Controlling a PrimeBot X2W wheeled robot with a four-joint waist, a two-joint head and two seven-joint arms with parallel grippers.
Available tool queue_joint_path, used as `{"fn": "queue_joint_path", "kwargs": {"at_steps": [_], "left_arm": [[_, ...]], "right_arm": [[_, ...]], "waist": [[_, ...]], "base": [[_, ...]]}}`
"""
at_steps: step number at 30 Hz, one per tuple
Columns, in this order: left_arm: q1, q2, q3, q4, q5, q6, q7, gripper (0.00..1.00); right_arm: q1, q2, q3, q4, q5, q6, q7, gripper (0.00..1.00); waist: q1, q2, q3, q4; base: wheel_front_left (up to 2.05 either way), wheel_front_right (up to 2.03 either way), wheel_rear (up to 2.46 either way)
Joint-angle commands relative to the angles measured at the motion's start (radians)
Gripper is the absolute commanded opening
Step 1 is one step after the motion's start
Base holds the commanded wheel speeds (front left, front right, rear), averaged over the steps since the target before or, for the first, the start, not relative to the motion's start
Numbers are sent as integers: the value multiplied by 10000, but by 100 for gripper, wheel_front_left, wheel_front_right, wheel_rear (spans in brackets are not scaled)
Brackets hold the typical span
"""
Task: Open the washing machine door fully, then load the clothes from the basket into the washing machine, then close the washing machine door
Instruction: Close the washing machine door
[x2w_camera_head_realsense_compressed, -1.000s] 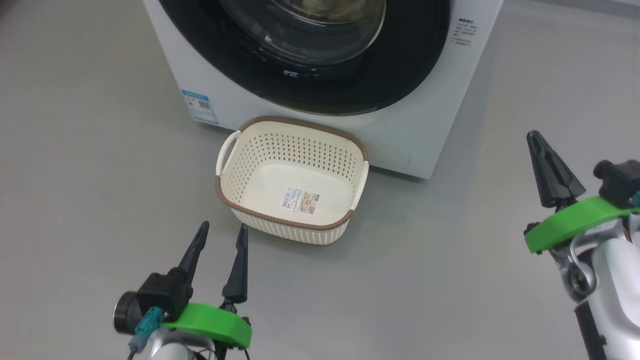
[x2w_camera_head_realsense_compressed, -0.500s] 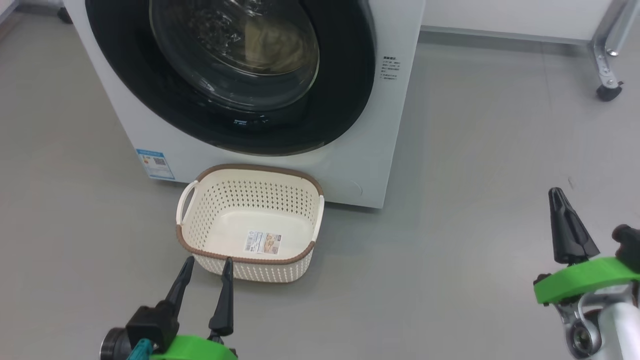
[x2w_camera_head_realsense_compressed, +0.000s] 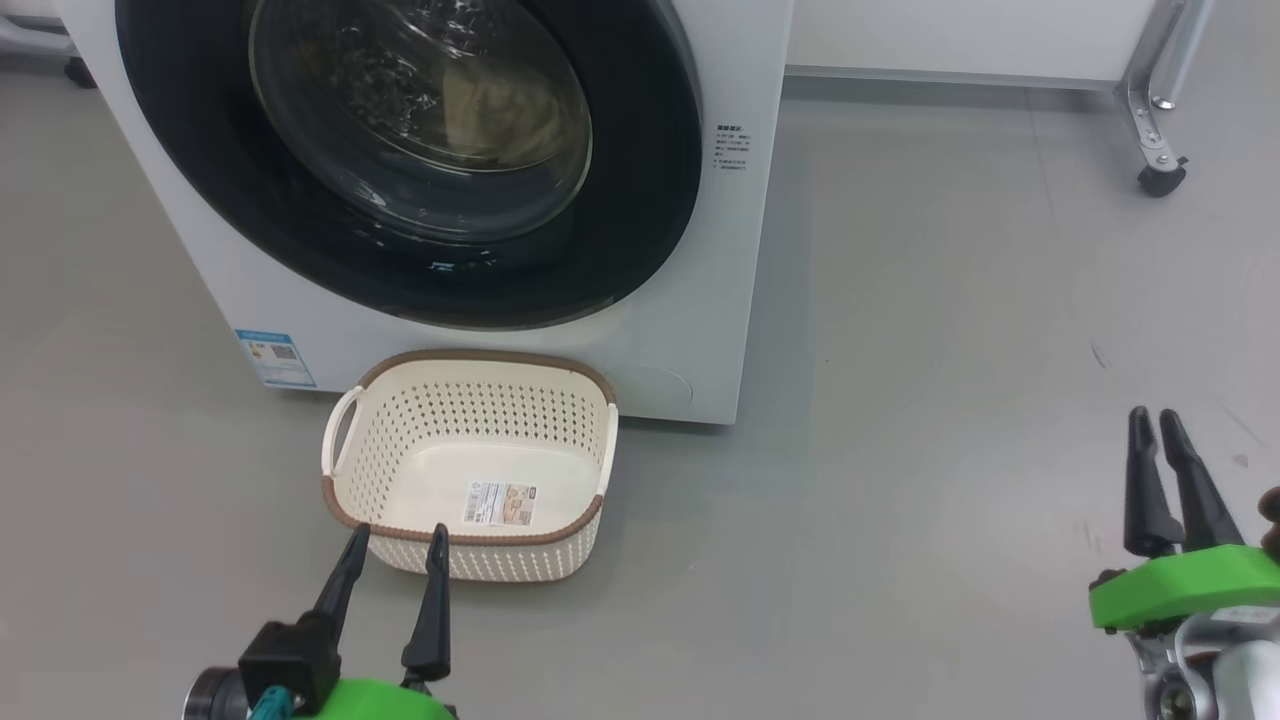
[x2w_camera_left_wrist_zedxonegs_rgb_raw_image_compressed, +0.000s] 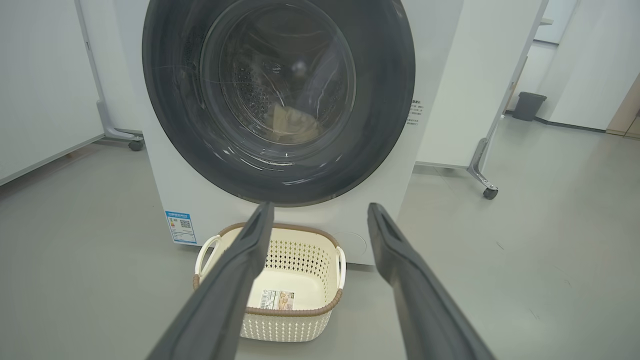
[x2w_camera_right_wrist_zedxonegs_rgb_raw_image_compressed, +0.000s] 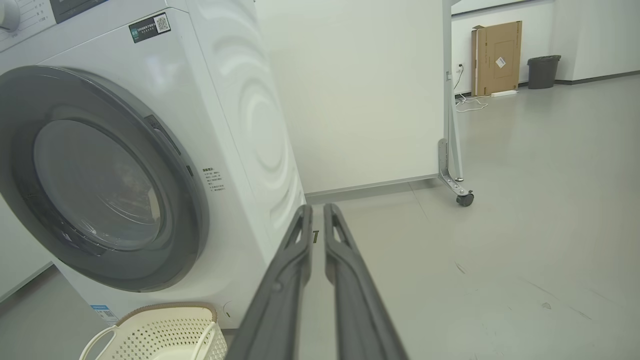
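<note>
Nearest, left claw (x2w_camera_head_realsense_compressed: 398, 532): spread wide, gripping nothing, tips near the basket (x2w_camera_head_realsense_compressed: 480, 357). Right claw (x2w_camera_head_realsense_compressed: 1151, 415): open just a crack, nothing between its fingers, well off to the basket's right above smooth grey floor (x2w_camera_head_realsense_compressed: 900, 420).

Just ahead of left claw: small cream plastic basket, a rounded rectangle with perforated walls, brown rim and white loop handles. Empty save a sticker (x2w_camera_head_realsense_compressed: 499, 504) on its base. Stands on the floor just before the washer (x2w_camera_head_realsense_compressed: 720, 300).

Beyond, ahead of and above left claw: big white boxy washer, small blue label (x2w_camera_head_realsense_compressed: 275, 358) low on its front. Door (x2w_camera_head_realsense_compressed: 640, 200) closed flush: wide glossy black ring round bulging clear glass. Behind the glass, in the perforated steel drum (x2w_camera_left_wrist_zedxonegs_rgb_raw_image_compressed: 252, 92): pale yellow clothes (x2w_camera_left_wrist_zedxonegs_rgb_raw_image_compressed: 295, 127), a soft crumpled heap at the bottom.

Farthest, ahead of right claw: white panel (x2w_camera_right_wrist_zedxonegs_rgb_raw_image_compressed: 360, 100) on a metal leg with castor (x2w_camera_right_wrist_zedxonegs_rgb_raw_image_compressed: 465, 199).
</note>
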Motion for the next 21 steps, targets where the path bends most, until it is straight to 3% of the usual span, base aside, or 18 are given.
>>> {"fn": "queue_joint_path", "kwargs": {"at_steps": [1, 21], "left_arm": [[-306, 42, 415, -272, 64, -35, -111, 100], [-243, -187, 954, -329, 625, -27, -111, 100]], "right_arm": [[-218, -94, 176, -368, 4, -34, -67, 100], [-222, -90, 305, -210, 107, -34, -67, 100]], "waist": [[1, -1, 20, -36], [1, -1, 88, -122]], "base": [[0, 0, 0], [0, 0, 0]]}}
